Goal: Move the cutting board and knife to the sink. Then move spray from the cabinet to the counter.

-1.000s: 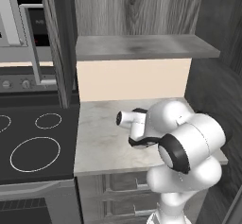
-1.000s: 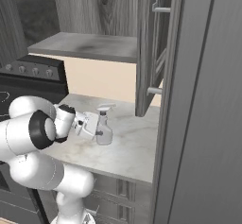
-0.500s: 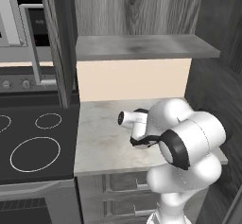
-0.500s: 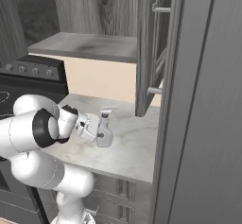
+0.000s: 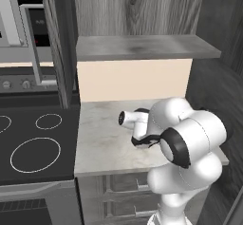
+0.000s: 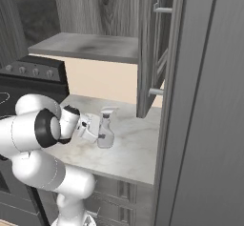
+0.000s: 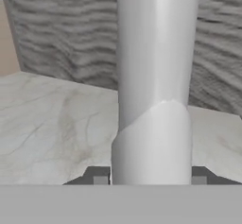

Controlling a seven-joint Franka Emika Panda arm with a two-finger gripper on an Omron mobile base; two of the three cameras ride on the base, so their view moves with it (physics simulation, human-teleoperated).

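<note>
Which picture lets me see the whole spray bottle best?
The right base view: the spray stands whole on the counter, nozzle included. The hand view shows its body close up.

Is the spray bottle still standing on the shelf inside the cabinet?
No. In the right base view the spray bottle stands upright on the marble counter, below the cabinet shelf, at the gripper.

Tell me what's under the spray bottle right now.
The spray bottle stands upright on the pale marble counter, with the claw around its base. The patch of counter directly beneath the bottle is covered by it.
</note>
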